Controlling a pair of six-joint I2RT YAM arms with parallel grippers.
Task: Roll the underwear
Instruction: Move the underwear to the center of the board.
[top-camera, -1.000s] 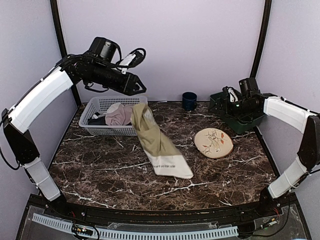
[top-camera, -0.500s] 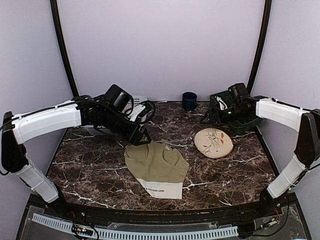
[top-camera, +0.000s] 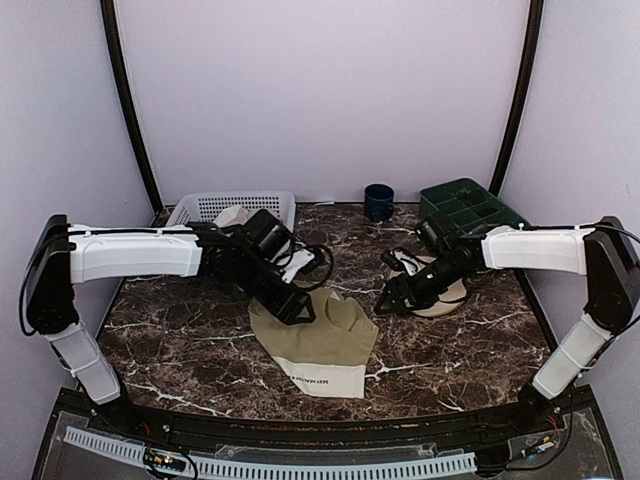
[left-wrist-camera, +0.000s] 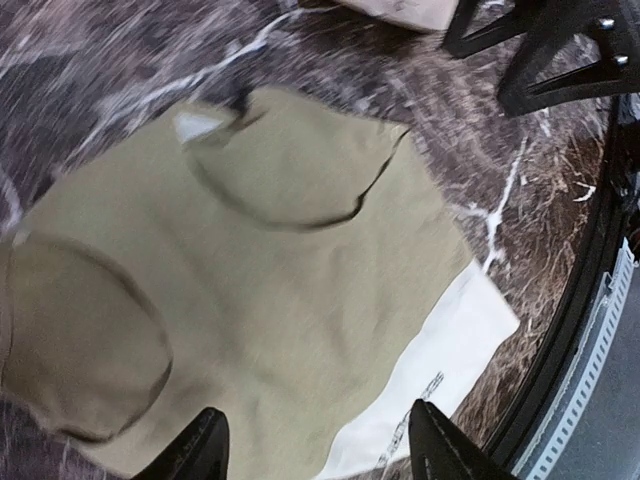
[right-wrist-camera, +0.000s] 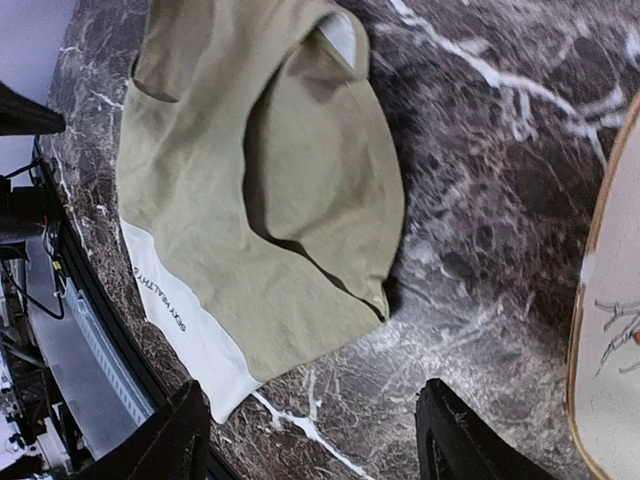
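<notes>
Left pincer (left-wrist-camera: 318, 440) over soft, creased, cream-banded olive underwear (left-wrist-camera: 270, 270)

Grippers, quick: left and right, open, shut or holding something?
Left gripper: open, empty, above the underwear.
Right gripper: open, empty, over the table beside the underwear.

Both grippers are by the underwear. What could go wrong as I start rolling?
The underwear lies creased, with a flap folded over at its far end, so the roll may come out lopsided.
The right gripper hangs open close to the plate; a sideways sweep could knock it.
The left gripper, open above the cloth, might pinch only one layer.
</notes>
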